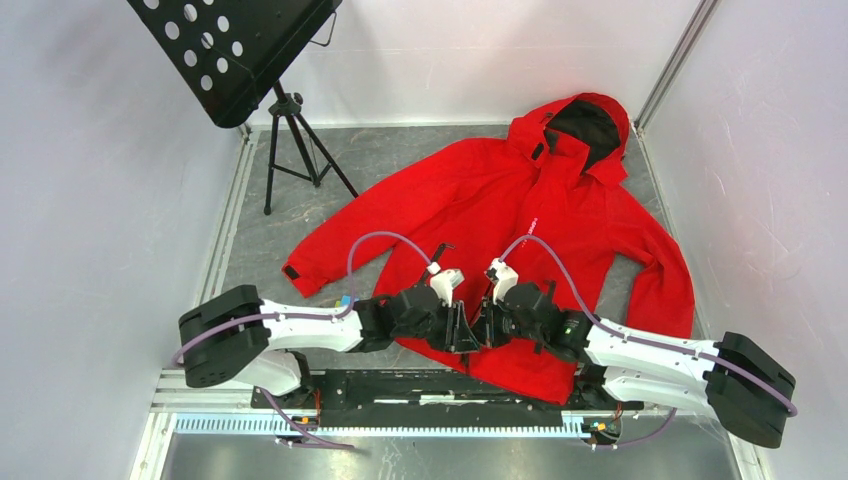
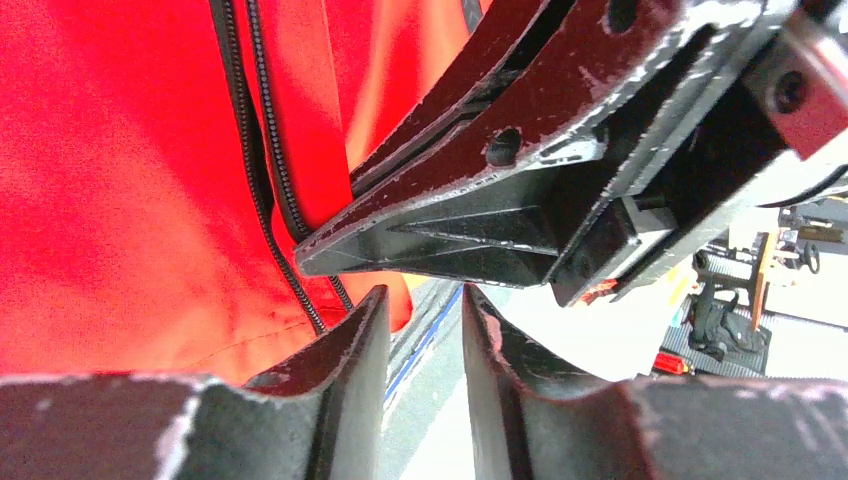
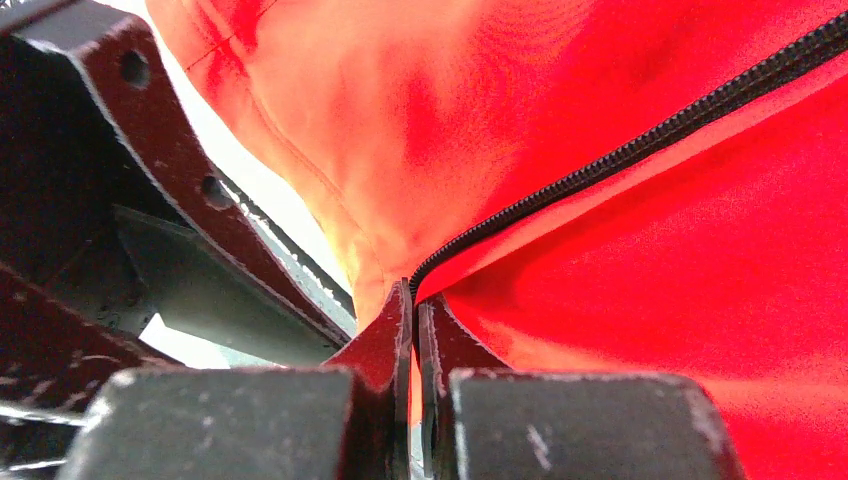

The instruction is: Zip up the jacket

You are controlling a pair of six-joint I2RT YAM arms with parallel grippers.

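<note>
Jacket (image 1: pixel 520 200): lies front up on the grey surface (image 1: pixel 400 150), with the hood (image 1: pixel 585 125) far from both sets of fingers and the hem right at them. Spread flat like this, the front opening runs straight away from the fingertips.
Zip (image 3: pixel 640 150): the black teeth begin at the right fingertips and run up and away from them. In the left wrist view they pass just left of the left fingertips. How far it is joined cannot be told.
Right fingers (image 3: pixel 405 310): closed to a sliver, pinching red cloth at the zip's lowest end. Whether the slider sits between them is hidden. The grip probably anchors the hem so the teeth stay taut and lined up.
Left fingers (image 1: pixel 462 332): parted, with nothing between them and only surface showing through the gap. The right fingers cross just ahead of their tips, and the hem edge lies just to their left. They look poised to take the other front edge or the pull.
Stage: judged early, since both arms are gathered at the hem, where a zip has to be started.
Next: the left fingers probably need to close on the slider or the facing edge while the right pinch holds against the pull.
Risk: thin shell cloth can bunch or slip out of a pinch, and the two sets of fingers are crowded close enough to knock each other.
</note>
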